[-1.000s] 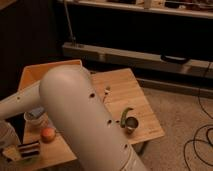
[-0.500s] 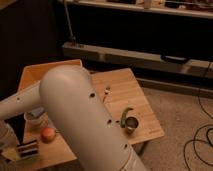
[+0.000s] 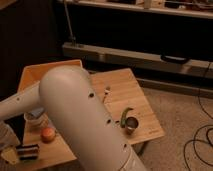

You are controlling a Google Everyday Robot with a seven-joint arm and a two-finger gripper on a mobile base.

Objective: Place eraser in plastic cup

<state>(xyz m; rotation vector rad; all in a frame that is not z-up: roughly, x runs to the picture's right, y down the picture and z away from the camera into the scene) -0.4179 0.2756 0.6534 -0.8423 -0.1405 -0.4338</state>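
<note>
Nearest you, at the near-left corner of the wooden table [image 3: 142, 107], the eraser [image 3: 28, 151] lies flat: a small block striped dark and pale, just inside the table's near edge. It has shifted and turned slightly since half a second ago, but the arm has kept its pose.

The gripper [image 3: 7, 145] is at the far left of the view, just left of the eraser and partly cut off by the frame. You cannot tell whether it is released or clenched, or whether it touches the eraser.

Just beyond the eraser sits a round, matte orange ball [image 3: 48, 134], and beyond that a white cup [image 3: 35, 118] with something bluish in it. The arm's smooth white upper link [image 3: 85, 120] covers the middle of the table.

To its right a shiny metal cup [image 3: 131, 125] stands near the near-right edge, with a curved green piece [image 3: 125, 115] touching or just behind it. A small white object [image 3: 106, 93] lies farther back. The right half of the tabletop gives you open board.

At the far left a yellow bin [image 3: 47, 70] borders the table.
</note>
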